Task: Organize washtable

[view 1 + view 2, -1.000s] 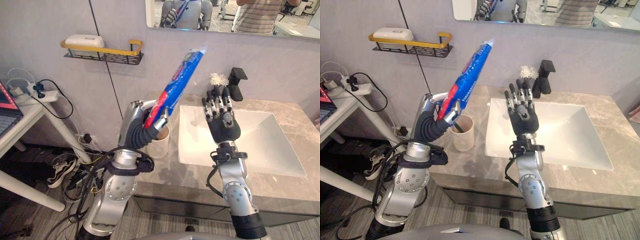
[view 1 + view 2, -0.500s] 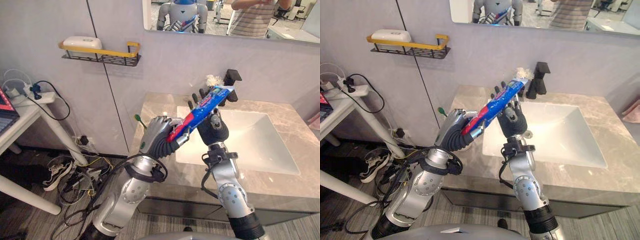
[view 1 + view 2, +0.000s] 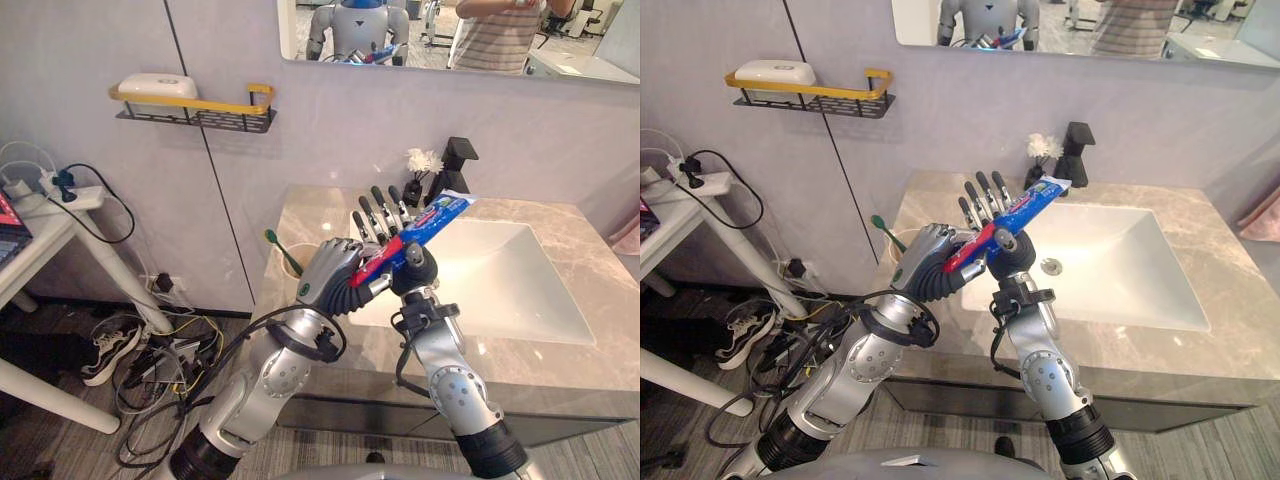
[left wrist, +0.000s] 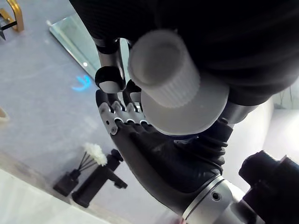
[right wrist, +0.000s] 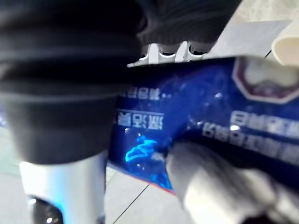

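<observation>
- My left hand [image 3: 335, 280] is raised in front of the washstand with its fingers curled tightly round the lower end of a blue and red toothpaste tube [image 3: 430, 215].
- In the left wrist view, the tube's white ribbed cap [image 4: 177, 86] sticks out just past that hand's dark cover.
- The tube slants up and away from my left hand, and its flat crimped end points toward the black faucet [image 3: 455, 165].
- My right hand [image 3: 415, 272] stands upright right behind the tube, fingers straight and spread, palm facing it.
- The tube lies across that palm, touching or very nearly touching it. The right wrist view shows the blue tube wall close against the hand.
- The right thumb sits at the tube, but I cannot tell whether it presses on it. I read this hand as open and not gripping.
- Just beyond my left hand stands a pale cup [image 3: 288, 278] with a green toothbrush [image 3: 277, 246] leaning in it, on the marble table [image 3: 310, 210].
- The white sink basin [image 3: 520, 290] lies beyond and to the outer side of my right hand, with nothing loose in it that I can see.
- A wall shelf [image 3: 200, 105] with a yellow rail, well apart from both hands, carries a white soap box [image 3: 155, 85].
- My judgement is that the toothbrush is already stowed and the toothpaste is mid-handover, held in the air and not yet put away.
- What is left is for the right hand to close on the tube, the left to let go, and the tube to be set in its place.
</observation>
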Controlling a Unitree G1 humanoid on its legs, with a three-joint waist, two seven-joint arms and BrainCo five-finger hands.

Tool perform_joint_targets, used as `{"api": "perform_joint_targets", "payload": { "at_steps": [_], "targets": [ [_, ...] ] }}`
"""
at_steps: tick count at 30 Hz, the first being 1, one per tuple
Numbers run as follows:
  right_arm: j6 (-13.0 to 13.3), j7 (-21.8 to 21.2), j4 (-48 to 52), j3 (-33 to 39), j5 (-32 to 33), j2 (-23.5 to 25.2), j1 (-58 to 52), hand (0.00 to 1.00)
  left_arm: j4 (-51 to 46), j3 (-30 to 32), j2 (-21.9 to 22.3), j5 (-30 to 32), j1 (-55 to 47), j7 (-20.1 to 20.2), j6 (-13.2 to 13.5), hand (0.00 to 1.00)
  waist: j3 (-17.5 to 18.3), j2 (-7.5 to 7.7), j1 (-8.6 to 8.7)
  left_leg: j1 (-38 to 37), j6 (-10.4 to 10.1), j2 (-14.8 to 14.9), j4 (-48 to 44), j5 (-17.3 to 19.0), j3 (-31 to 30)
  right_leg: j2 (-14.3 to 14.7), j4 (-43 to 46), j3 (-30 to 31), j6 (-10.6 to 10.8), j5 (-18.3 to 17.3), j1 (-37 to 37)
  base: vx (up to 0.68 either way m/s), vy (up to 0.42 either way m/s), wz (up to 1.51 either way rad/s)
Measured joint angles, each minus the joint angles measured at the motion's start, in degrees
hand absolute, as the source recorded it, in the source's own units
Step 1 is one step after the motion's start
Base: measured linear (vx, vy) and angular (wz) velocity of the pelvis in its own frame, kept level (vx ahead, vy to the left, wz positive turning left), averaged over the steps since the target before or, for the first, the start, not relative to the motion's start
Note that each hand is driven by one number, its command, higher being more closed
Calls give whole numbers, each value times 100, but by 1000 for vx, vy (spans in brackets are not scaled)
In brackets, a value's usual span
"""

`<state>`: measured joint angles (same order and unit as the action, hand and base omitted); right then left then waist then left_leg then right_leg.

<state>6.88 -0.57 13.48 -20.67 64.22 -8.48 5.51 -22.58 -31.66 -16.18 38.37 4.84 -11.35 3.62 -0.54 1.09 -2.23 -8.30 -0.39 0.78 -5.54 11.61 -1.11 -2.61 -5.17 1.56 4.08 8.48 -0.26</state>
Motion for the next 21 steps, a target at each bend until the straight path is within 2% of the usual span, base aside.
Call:
{"api": "perform_joint_targets", "payload": {
  "at_steps": [8,21],
  "targets": [
    [8,-58,1,-37,0,-13,0,100,78,-25,3,42,20,-6,-6,100,78,-123,0,14,-8,0,-23,7,21,0,0,23,-7,10,-10,0,0,0],
    [130,57,19,20,-8,-1,-10,100,419,-203,96,40,152,-56,-21,100,113,-158,6,155,-18,0,-138,42,58,2,-1,67,-24,49,-88,-15,0,0]
  ]
}}
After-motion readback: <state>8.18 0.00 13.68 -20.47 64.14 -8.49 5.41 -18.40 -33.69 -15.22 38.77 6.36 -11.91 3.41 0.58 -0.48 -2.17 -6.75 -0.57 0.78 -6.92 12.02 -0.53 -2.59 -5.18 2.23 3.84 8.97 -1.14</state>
